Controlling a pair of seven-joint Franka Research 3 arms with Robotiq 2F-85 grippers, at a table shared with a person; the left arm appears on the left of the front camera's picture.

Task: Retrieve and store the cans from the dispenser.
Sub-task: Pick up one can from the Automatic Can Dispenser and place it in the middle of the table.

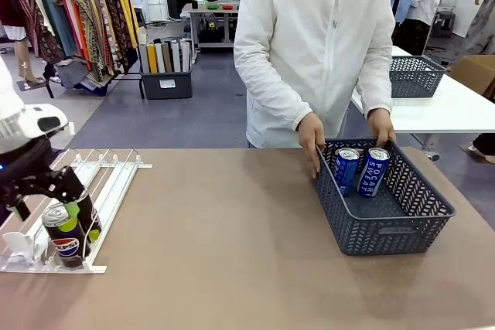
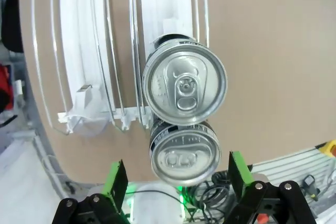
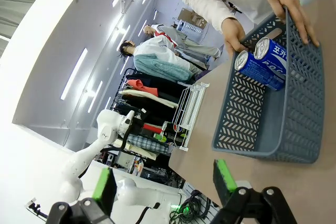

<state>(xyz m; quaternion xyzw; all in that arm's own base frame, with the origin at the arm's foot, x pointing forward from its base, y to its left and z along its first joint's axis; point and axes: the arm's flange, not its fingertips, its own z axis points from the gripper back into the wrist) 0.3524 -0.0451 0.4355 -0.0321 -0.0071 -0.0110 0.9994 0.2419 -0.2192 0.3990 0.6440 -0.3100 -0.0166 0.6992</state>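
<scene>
Grey floor (image 1: 193, 117), clothes rack (image 1: 77, 5) at left, white side table (image 1: 464, 113) at right, ceiling strip lights (image 3: 76, 72)

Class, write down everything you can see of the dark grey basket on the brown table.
The dark grey basket is a rectangular, open-topped tub, plastic by its look, with walls pierced in a herringbone pattern. It sits flat on the brown table, on the robot's right side near the far edge. Two blue cans lean inside at its far end. The person's hands rest on its far rim.
</scene>
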